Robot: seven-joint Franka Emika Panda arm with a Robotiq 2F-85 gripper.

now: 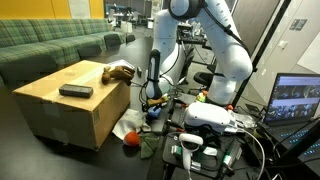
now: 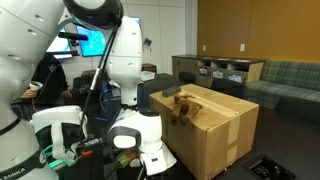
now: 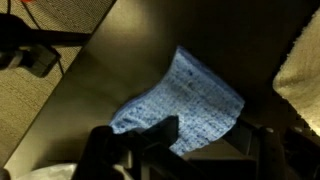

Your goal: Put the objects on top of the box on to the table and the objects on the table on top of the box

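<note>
The tan cardboard box (image 1: 70, 108) (image 2: 215, 120) carries a dark flat rectangular object (image 1: 75, 90) and a brown plush object (image 1: 120, 72) (image 2: 180, 105) on its top. In the wrist view a blue-and-white checked cloth (image 3: 185, 95) lies on the dark glossy table (image 3: 110, 80). My gripper (image 3: 212, 128) (image 1: 152, 100) hangs low over the table beside the box. Its jaws stand apart, one finger on each side of the cloth's near edge. The left finger (image 3: 150, 140) overlaps the cloth and the right one sits just off its corner. No firm grip shows.
A white cloth (image 1: 128, 128) and a small red object (image 1: 130, 142) lie below the box's corner. A cluttered equipment rack with cables (image 1: 205, 135), a laptop (image 1: 295, 100) and a green sofa (image 1: 50, 45) surround the area. Tan carpet (image 3: 30, 120) borders the table.
</note>
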